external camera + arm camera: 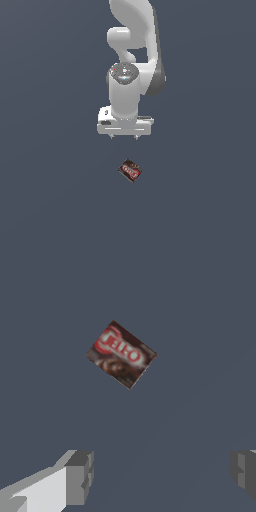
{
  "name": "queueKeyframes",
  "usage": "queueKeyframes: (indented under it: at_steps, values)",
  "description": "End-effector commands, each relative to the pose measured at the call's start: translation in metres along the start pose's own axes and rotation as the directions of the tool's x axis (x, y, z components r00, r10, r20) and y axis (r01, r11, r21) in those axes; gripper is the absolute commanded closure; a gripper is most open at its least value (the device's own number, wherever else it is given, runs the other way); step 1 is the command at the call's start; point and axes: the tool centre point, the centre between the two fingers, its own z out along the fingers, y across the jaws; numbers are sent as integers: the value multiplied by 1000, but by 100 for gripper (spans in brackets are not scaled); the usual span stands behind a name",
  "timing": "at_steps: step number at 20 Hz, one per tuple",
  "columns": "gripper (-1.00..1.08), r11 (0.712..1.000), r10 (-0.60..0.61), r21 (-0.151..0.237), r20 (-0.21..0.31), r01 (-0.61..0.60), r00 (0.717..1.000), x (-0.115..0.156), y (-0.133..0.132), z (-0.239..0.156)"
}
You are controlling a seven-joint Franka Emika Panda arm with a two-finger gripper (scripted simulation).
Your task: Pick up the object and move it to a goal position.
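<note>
The object is a small flat dark brown-black box with a red and white oval label. It lies flat on the dark grey floor, turned at an angle. It also shows in the wrist view. My gripper hangs above the floor, behind the box in the exterior view and apart from it. Its two fingers stand wide apart in the wrist view, open and empty. The box lies ahead of the fingers, not between them.
The white arm rises behind the gripper in the exterior view. The plain dark grey floor surrounds the box on all sides.
</note>
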Motion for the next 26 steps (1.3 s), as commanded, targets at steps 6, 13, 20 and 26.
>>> queueKeyframes:
  at_steps: [6,13,20,26]
  values:
    - [-92,1000,-2,13,-16,3,1000,5,-12,-6]
    - [-92,1000,-5,27,-32,6,999,11,-26,-12]
    - [-92,999,-39,24,-32,40,999,14,-26,-9]
    - [-92,992,-123,17,-32,123,992,22,-27,0]
